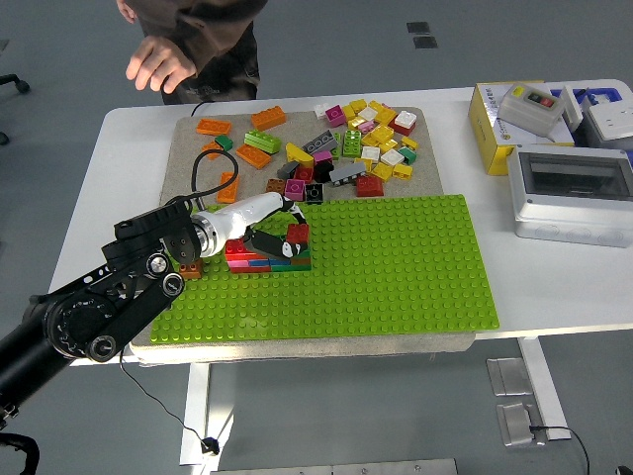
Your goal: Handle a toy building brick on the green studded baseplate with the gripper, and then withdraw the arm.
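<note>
I seem to be in a lab or test room rather than a home. My white table [554,287] stands on grey carpet tiles set with floor outlets [420,28]. At its right end sit a grey electrical enclosure [571,194] with a clear cover and a yellow box [499,124] carrying a push-button switch unit [528,106]. A cable [148,391] hangs below the table, probably mine. A person [193,40] stands opposite.
</note>
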Available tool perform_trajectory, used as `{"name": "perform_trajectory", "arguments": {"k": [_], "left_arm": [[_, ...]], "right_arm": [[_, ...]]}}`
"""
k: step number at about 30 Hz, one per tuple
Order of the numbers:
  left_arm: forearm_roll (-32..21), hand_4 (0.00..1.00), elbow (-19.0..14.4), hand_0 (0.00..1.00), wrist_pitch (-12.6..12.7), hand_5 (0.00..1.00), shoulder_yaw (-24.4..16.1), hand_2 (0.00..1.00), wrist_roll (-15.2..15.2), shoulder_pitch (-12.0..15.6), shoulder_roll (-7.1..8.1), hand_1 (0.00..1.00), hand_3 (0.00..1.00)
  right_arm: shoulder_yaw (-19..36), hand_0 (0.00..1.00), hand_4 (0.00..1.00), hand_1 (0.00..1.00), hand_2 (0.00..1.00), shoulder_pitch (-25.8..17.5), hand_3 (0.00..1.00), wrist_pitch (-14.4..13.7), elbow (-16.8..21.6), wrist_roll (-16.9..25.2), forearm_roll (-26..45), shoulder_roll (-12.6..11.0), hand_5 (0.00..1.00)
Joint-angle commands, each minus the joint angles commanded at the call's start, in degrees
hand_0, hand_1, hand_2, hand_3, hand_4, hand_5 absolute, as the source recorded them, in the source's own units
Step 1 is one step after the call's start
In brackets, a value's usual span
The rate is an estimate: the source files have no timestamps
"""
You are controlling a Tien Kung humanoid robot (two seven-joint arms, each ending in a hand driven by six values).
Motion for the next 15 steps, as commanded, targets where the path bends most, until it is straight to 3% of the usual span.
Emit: {"name": "perform_trajectory", "arguments": {"k": [15], "left_arm": [[-0.17,0.639,0.73,0.963,0.11,0.296,0.32,0.888,-0.14,0.04,-0.1,0.938,0.57]], "right_arm": [[-0.1,0.707,0.592,0.641,0.42,-0.15,0.752,-0.02,0.0,0.09,0.24,0.03,0.998]]}}
